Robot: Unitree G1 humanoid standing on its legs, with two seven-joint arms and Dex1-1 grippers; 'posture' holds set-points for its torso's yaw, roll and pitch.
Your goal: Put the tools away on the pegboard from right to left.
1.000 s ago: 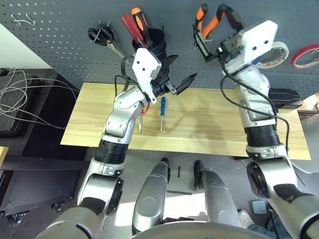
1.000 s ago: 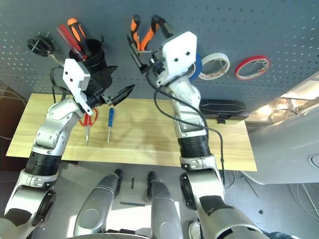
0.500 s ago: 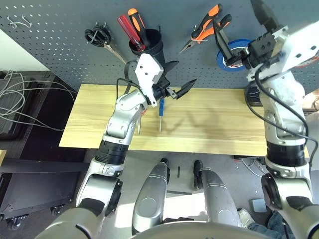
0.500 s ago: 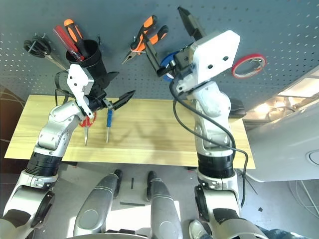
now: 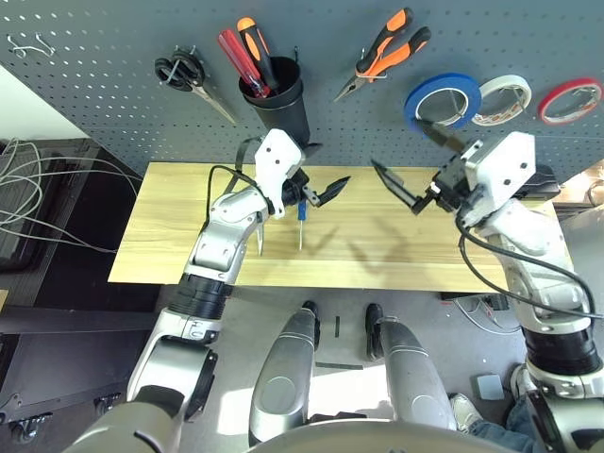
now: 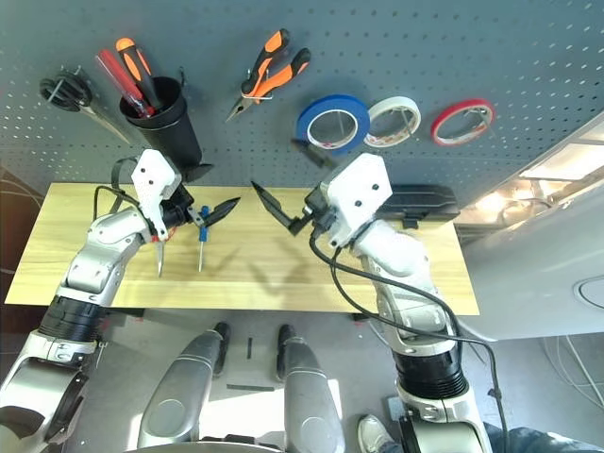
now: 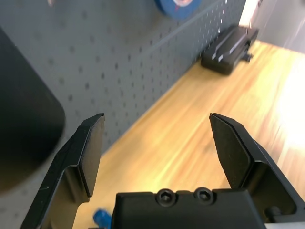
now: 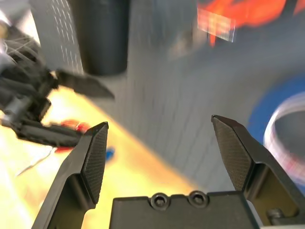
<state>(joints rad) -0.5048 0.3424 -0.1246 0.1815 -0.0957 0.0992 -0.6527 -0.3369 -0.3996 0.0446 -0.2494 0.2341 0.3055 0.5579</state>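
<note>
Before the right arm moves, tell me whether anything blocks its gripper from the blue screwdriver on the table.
Yes, the left gripper likely does: one of its open fingers juts out beside the blue screwdriver's handle, on the side facing the right gripper.

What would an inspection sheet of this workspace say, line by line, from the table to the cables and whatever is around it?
Surface: light wooden table against the grey pegboard.
Job's things, hung: blue tape roll, orange-and-black pliers.
Job's things, on table: blue-handled screwdriver, red-handled scissors, partly hidden by the left arm.
Clutter: black-handled scissors, white tape roll and red tape roll hung; black cup holding two tools; black case at the table's back.
Grippers: left and right both open, empty.
Cables: black ones along both arms; pale tangle beyond the table's left side.
Surroundings: grey floor; a person's shoe at right.
</note>
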